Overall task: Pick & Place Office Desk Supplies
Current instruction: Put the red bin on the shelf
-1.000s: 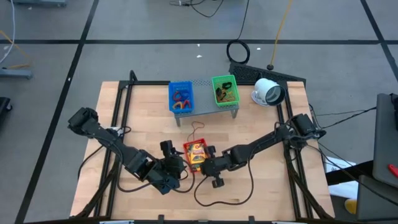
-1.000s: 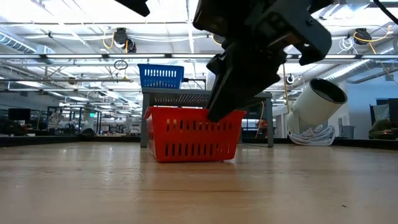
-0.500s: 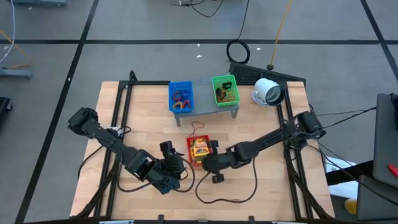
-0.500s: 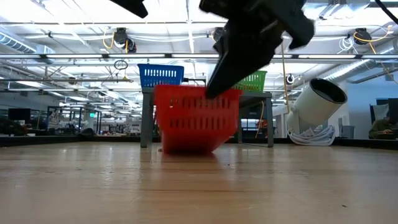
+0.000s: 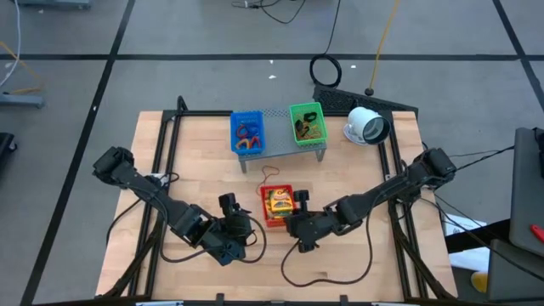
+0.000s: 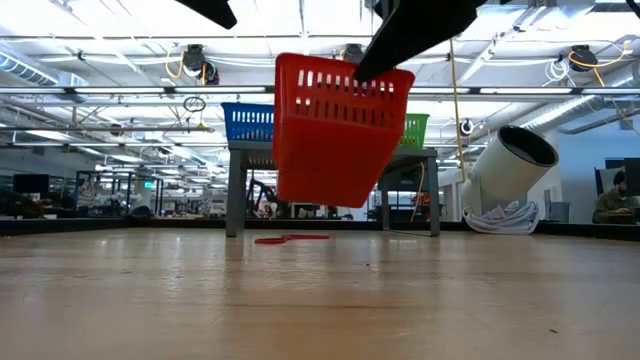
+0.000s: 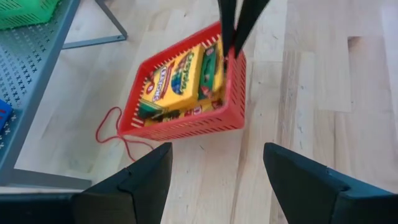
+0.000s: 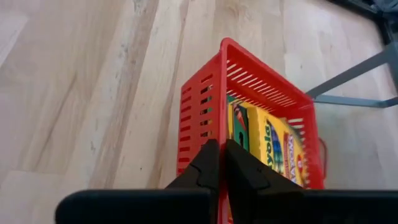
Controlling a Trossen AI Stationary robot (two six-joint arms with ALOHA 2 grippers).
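The right tool (image 8: 219,163) is pinching the rim of a red basket (image 6: 338,130), its fingers closed on the wall, and is holding it tilted above the counter (image 6: 320,300); yellow crayon boxes (image 7: 177,78) are lying inside; a red rubber band (image 6: 290,239) is lying on the counter beneath; the left tool (image 7: 217,177) is hovering nearby, spread wide, holding nothing.

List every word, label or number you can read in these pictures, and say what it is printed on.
Yellow cardboard packets in the red slotted plastic basket: green labels with lettering, too blurred to read.
Basket itself: no text seen.
Elsewhere: no readable words, numbers or signs.
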